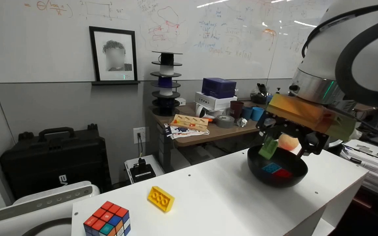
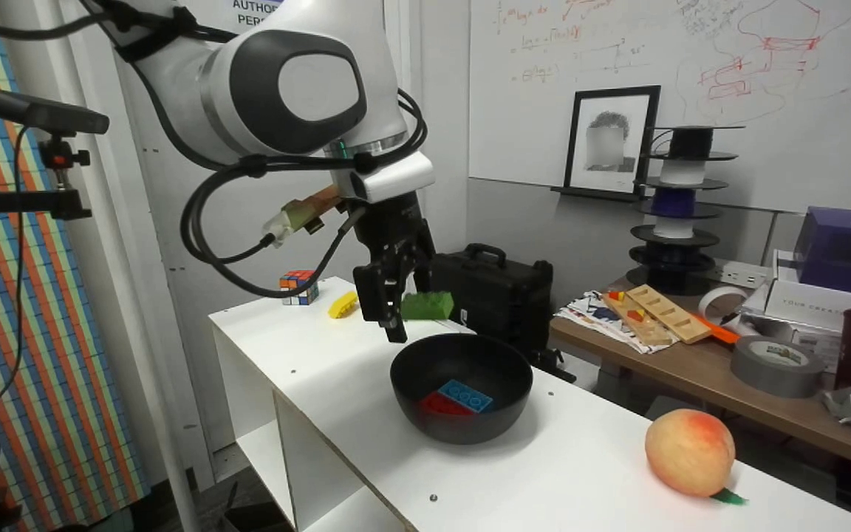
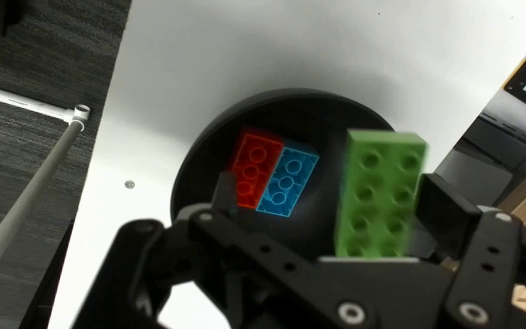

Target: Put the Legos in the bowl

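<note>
The black bowl (image 1: 256, 170) stands on the white shelf top and shows in an exterior view (image 2: 503, 425) and in the wrist view (image 3: 208, 132). The blue brick (image 2: 465, 396) and the red brick (image 2: 442, 405) lie side by side in it, open undersides up. My gripper (image 3: 336, 205) is above the bowl with its fingers wide apart. The green brick (image 3: 379, 196) is in the air between the fingers, close to one finger and clear of the other, slightly blurred and tilted. The yellow brick (image 1: 161, 198) lies on the shelf top, away from the bowl.
A Rubik's cube (image 1: 107, 220) sits near the yellow brick at the shelf's end. A peach-like ball (image 2: 690, 452) lies beyond the bowl on the same top. A brown desk (image 2: 617, 369) with tape and boxes stands alongside. The shelf's long edges drop to the floor.
</note>
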You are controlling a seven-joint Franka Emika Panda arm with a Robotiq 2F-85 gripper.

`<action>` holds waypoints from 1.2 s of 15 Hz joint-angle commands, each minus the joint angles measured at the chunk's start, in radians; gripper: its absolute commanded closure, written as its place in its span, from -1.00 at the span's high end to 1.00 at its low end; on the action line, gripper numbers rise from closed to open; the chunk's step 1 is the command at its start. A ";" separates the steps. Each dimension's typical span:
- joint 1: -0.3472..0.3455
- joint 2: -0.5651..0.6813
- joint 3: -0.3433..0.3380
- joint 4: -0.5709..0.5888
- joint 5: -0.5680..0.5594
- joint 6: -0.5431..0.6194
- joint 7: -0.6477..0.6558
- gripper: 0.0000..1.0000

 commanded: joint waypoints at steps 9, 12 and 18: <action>-0.037 0.003 0.048 -0.006 0.021 0.058 -0.028 1.00; 0.037 -0.022 0.069 0.015 -0.057 -0.003 -0.066 1.00; 0.135 0.058 0.223 0.220 -0.097 -0.197 -0.136 1.00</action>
